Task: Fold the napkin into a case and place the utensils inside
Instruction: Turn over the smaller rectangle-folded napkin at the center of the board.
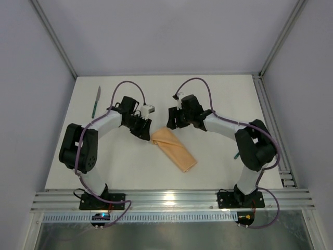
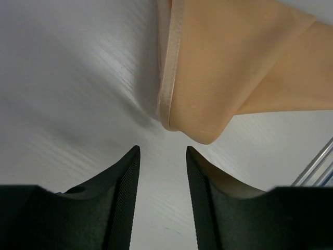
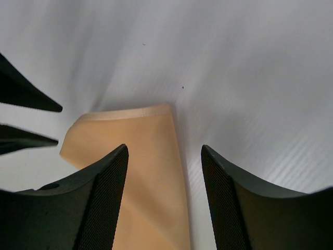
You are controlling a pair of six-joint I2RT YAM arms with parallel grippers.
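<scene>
Nearest the arm bases lies the low end of the napkin (image 1: 174, 149), already folded into a narrow oblong that runs slantwise across the middle of the desk (image 1: 218, 94), its far end toward the left. Beside the right arm's upper link shows a teal sliver (image 1: 236, 154), perhaps the fork, but too hidden to tell.

At the cloth's far end both arms meet. The left gripper (image 1: 145, 131) hangs just beside the far left corner. In its wrist view the fingers (image 2: 125, 187) stand apart with only bare desk between them, and the hemmed corner lies just ahead. They seem lined up to pinch that corner. The right gripper (image 1: 171, 121) hovers over the same end, its fingers (image 3: 106, 192) partly open, gripping nothing. It is probably placed to hold or lift the mouth of the case.

The cloth is peach-orange, plain and smooth, with a stitched hem along its far edge and an overlapping flap visible in the left wrist view.

Farthest off, near the desk's far left, the knife (image 1: 96, 102) lies alone, teal handle nearer and blade away. It is well apart from the napkin and not yet inside.
</scene>
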